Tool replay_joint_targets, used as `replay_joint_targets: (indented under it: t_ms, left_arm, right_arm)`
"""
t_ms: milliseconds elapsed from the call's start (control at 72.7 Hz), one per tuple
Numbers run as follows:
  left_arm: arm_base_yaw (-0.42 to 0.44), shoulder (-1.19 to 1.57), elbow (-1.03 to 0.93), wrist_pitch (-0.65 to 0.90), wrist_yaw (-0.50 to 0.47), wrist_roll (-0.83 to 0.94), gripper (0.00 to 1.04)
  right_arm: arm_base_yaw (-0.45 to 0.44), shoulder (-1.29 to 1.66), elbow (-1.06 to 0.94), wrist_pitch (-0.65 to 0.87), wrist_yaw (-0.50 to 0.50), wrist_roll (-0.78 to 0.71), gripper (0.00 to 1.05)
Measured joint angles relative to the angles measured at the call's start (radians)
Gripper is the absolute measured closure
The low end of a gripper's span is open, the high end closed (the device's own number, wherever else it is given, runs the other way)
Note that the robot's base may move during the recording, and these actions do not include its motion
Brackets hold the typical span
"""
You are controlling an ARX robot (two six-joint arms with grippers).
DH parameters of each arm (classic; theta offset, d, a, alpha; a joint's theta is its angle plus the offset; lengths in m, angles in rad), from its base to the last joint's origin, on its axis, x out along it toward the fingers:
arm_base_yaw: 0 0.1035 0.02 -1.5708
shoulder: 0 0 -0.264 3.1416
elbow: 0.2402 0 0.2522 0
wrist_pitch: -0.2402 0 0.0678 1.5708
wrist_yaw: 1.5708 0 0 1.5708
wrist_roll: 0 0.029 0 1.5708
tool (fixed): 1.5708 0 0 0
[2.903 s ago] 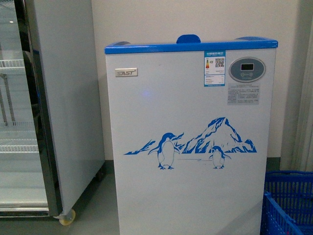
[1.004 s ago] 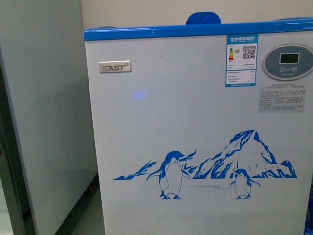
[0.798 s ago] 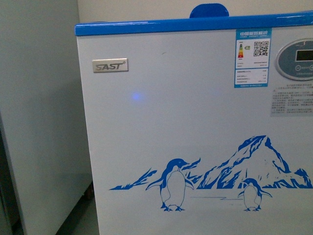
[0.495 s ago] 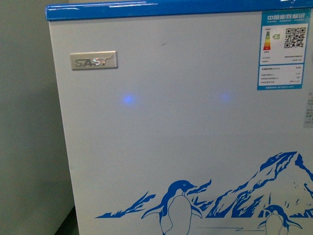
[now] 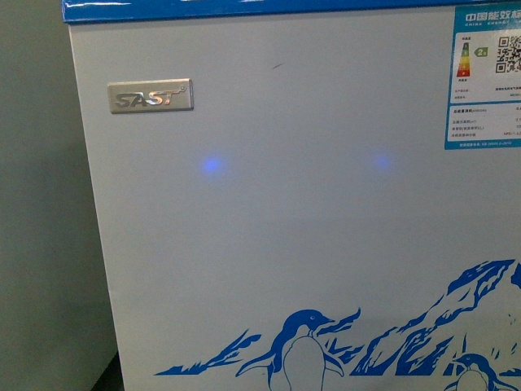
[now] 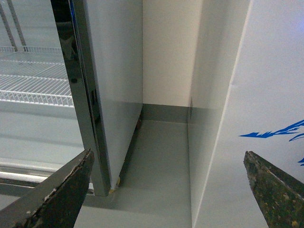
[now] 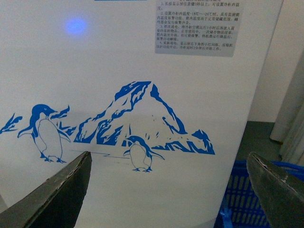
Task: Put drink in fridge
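On your far left, the left wrist view shows the upright fridge (image 6: 114, 85) with its wire shelves (image 6: 33, 80) behind the glass. Next comes a strip of grey floor (image 6: 156, 166) running back to the wall, and then the corner of the chest fridge (image 6: 266, 95). Your left gripper (image 6: 167, 153) is spread wide with nothing between its fingers, looking into that gap. In the front view the white front of the chest fridge fills almost the whole frame, so you are parked close against it. The blue rim (image 5: 244, 8) runs along the top edge, with the brand plate (image 5: 151, 96) below it. The energy label (image 5: 487, 77) is at the right and the penguin picture (image 5: 305, 350) is low down. Your right gripper (image 7: 168, 154) is also spread wide and empty, facing the penguins and the mountain. A blue basket (image 7: 247, 199) stands on the floor just beside the fridge's right side. The drink is in none of the three views, so you cannot tell from here where it sits; it is certainly not in either gripper. The top of the chest fridge lies above the front view, and whether its lids are open or shut is probably best left unsaid. As I judge it, the task is barely begun. You have reached the fridge, but finding and lifting the drink, getting the top open and setting the drink inside are all left to do.
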Motion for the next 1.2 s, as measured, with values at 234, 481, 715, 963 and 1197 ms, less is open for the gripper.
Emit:
replay_joint_targets:
  t_ms: [234, 481, 715, 963, 1197]
  left_arm:
    - [0.0, 0.0, 0.0, 0.0, 0.0, 0.0, 0.08]
    - [0.0, 0.0, 0.0, 0.0, 0.0, 0.0, 0.08]
    - [0.0, 0.0, 0.0, 0.0, 0.0, 0.0, 0.08]
    - [0.0, 0.0, 0.0, 0.0, 0.0, 0.0, 0.08]
    - [0.0, 0.0, 0.0, 0.0, 0.0, 0.0, 0.08]
  right_arm:
    - [0.0, 0.0, 0.0, 0.0, 0.0, 0.0, 0.07]
    - [0.128, 0.111, 0.021, -0.13, 0.415, 0.094, 0.07]
    - [-0.027, 0.244, 0.087, -0.123, 0.299, 0.13, 0.07]
    - [-0.509, 0.688, 0.287, 0.062, -0.164, 0.05, 0.07]
    - [-0.778, 1.371, 0.566, 0.195, -0.383, -0.18, 0.07]
